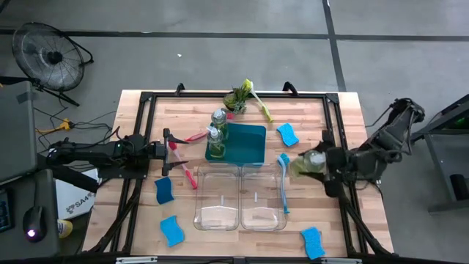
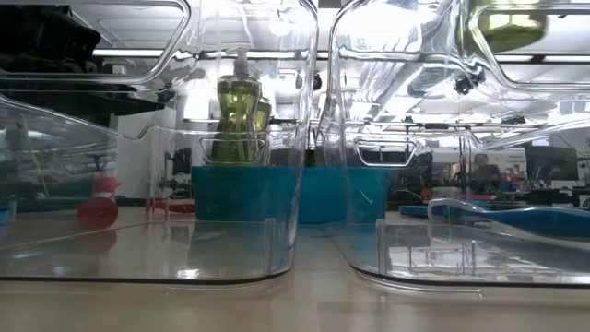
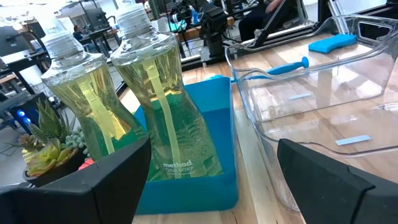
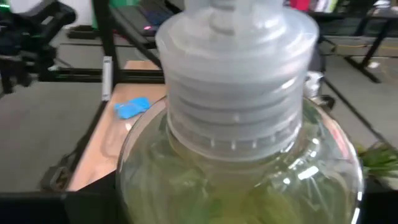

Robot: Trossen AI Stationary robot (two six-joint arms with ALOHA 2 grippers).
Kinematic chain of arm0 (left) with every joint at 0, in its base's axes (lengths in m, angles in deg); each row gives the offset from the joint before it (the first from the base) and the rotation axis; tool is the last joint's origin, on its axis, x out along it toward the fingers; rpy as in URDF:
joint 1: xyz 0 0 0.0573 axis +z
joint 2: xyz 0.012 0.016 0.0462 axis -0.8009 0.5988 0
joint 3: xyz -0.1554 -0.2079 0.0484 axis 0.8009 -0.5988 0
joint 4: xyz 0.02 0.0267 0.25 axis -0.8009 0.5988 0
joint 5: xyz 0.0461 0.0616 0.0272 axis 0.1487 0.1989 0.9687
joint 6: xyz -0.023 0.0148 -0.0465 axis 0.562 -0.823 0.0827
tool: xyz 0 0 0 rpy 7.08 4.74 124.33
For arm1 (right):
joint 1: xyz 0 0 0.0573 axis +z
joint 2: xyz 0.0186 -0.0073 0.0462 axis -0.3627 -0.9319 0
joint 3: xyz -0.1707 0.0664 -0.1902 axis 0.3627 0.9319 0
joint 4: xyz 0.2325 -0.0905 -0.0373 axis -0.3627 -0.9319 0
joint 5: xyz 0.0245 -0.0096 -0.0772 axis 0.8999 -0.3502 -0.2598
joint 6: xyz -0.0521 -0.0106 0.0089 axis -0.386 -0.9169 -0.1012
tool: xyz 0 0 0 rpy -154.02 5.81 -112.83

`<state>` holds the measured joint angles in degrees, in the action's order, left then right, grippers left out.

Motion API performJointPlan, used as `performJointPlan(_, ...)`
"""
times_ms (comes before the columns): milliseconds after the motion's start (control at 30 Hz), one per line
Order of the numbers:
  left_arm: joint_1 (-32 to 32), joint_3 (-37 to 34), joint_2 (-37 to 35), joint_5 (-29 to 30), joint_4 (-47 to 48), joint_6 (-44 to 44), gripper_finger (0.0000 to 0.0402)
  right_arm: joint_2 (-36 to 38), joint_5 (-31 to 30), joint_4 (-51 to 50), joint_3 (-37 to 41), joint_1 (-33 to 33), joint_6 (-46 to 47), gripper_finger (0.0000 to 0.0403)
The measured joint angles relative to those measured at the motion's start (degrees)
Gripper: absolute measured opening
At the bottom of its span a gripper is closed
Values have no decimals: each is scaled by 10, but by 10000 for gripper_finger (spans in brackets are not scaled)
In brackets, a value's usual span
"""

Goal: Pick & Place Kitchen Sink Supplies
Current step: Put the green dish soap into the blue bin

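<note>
A soap bottle (image 4: pixel 239 124) fills the right wrist view, held in the right end effector (image 1: pixel 316 163) above the desk (image 1: pixel 344 117), just beside the blue brush (image 1: pixel 283 183) and clear bins (image 1: pixel 240 198). The left end effector (image 1: pixel 174 151) spreads wide, facing two soap bottles (image 3: pixel 165 99) on the teal tray (image 3: pixel 214 143).

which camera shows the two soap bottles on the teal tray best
The left wrist view: both soap bottles fill it, standing on the teal tray. High view shows them small; low view, through a clear bin; right wrist view, not at all.
</note>
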<state>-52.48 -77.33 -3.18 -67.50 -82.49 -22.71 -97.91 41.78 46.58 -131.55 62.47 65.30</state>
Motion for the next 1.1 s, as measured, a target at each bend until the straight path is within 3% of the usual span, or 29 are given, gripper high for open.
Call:
performJointPlan(733,0,0,0,0,0,0,344,-107,213,20,-94,-324,-147,254)
performJointPlan(1100,0,0,0,0,0,0,344,-209,317,109,-103,-429,-158,254)
